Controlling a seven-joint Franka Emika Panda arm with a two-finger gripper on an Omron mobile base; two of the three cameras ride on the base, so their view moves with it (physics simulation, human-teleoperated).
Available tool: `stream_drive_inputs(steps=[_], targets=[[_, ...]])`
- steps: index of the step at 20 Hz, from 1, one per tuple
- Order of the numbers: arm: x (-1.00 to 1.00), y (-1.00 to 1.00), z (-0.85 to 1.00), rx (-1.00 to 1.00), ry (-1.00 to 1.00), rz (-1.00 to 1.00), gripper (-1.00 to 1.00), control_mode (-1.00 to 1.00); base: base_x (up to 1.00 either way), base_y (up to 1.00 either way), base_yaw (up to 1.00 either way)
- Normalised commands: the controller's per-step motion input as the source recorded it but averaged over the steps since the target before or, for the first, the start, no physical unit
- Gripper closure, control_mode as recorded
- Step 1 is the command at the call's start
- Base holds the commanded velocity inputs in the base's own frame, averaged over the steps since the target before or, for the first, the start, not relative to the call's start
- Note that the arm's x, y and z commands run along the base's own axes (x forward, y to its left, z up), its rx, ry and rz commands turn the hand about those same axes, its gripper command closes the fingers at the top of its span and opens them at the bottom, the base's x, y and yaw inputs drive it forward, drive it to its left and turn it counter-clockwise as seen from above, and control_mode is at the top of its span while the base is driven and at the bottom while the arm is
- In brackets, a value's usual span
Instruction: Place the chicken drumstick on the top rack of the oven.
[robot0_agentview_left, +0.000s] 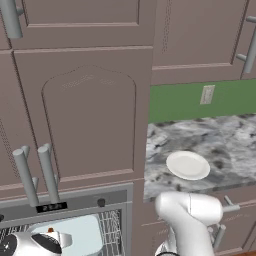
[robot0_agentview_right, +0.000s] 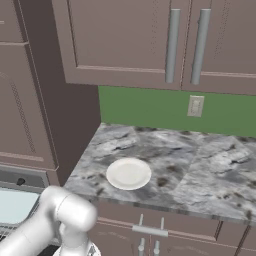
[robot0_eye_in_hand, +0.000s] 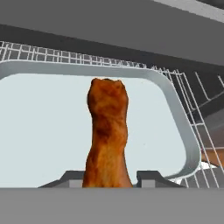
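The oven stands open, with the pale tray lying on the top rack. The fingers are clamped on the chicken drumstick, held above the tray inside the oven. The pickup and carry look done; lowering and release remain. The white plate, right of the oven on the surface, is bare.

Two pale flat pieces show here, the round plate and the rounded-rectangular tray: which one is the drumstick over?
The tray, on the top rack inside the oven; the chicken drumstick, held in the gripper, is above it. The round plate lies apart on the counter.
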Motion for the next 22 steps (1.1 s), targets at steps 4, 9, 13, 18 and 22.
stream_drive_inputs(steps=[4,9,13,18,22], targets=[[0.51,0.17,-0.88,-0.13,0.00,0.00,1.00,-1.00,0.00,0.00,0.00],[0.34,0.35,-0.57,-0.11,0.00,0.00,1.00,-1.00,0.00,0.00,0.00],[0.14,0.22,-0.34,-0.09,0.00,0.00,1.00,-1.00,0.00,0.00,0.00],[0.06,0.01,-0.01,-0.01,0.00,0.00,1.00,-1.00,0.00,0.00,0.00],[-0.05,0.00,-0.02,0.00,0.00,-0.01,1.00,-1.00,0.00,0.00,0.00]])
